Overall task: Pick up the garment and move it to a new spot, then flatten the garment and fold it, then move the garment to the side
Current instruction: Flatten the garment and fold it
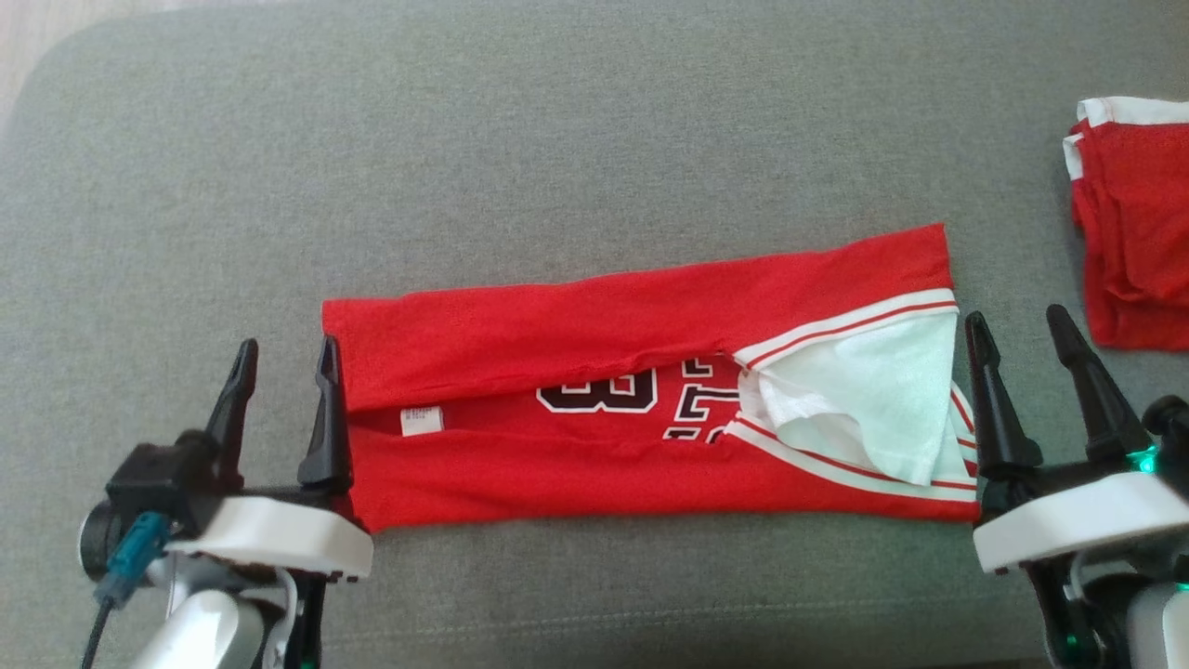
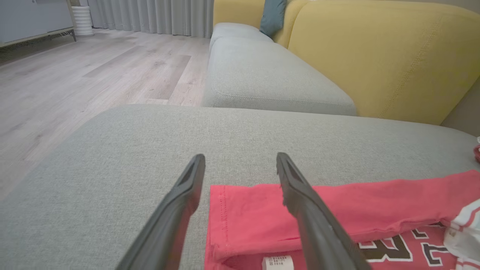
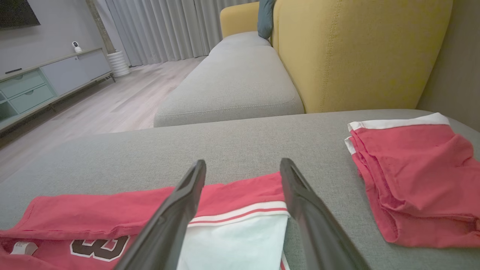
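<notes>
The garment (image 1: 594, 409) is a red jersey with black numbers and white trim, folded into a long strip across the grey cushion (image 1: 557, 149). Its far flap lies over the middle, and a white lining shows at its right end. My left gripper (image 1: 286, 358) stands open at the strip's left end, one finger on the cloth's edge, nothing held. In the left wrist view the garment (image 2: 262, 221) lies under the open left gripper (image 2: 240, 161). My right gripper (image 1: 1022, 330) is open just off the right end. From the right wrist the garment (image 3: 112, 217) sits below the right gripper (image 3: 243, 167).
A second red piece with white trim (image 1: 1138, 223) lies folded at the cushion's right edge, also in the right wrist view (image 3: 412, 176). A yellow sofa back (image 3: 356, 52) and another grey seat (image 2: 262, 75) lie beyond. Wooden floor (image 2: 75, 82) is at the left.
</notes>
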You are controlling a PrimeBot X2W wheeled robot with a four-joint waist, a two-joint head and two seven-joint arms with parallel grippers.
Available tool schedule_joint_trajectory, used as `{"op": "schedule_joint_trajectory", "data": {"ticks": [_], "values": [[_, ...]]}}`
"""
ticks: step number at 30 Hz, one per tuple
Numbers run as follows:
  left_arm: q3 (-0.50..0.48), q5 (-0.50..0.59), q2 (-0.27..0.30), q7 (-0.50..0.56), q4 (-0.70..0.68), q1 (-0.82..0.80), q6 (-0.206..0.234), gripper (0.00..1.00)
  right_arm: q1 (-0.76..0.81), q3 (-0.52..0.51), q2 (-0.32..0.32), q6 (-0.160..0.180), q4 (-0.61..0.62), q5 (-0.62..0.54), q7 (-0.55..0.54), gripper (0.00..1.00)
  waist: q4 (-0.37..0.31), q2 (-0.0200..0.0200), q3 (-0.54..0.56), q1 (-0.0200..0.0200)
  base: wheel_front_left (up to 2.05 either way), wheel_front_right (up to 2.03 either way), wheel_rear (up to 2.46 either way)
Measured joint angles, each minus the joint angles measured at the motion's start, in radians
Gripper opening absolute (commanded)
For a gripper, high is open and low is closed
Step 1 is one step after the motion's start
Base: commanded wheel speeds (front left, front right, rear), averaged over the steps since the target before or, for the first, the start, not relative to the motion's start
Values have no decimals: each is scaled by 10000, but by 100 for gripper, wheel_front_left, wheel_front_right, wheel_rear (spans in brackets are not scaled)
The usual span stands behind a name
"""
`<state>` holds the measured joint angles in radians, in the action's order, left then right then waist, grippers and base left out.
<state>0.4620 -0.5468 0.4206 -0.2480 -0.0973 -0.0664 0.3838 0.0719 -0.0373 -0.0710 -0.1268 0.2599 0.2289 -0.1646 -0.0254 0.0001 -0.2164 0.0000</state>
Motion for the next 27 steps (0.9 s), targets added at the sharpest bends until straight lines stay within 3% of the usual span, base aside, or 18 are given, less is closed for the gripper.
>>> {"op": "schedule_joint_trajectory", "data": {"ticks": [10, 18, 27], "values": [[13, 104, -102, -2, 167, 6, -56, 100, -1, 52, -109, 0, -330, 46, -232, 100, 66, 0, -46, 0, 0, 0, 0], [98, 192, -184, -2, 192, -485, -186, 100, -133, 107, -769, 0, -2274, 295, -750, 100, 205, 0, -637, 0, 0, 0, 0], [111, 349, -431, -4, 360, -1092, -420, 100, -1372, 309, -1183, 0, -3885, 767, -1559, 100, 543, 0, -1229, 2, 0, 0, 0]]}}
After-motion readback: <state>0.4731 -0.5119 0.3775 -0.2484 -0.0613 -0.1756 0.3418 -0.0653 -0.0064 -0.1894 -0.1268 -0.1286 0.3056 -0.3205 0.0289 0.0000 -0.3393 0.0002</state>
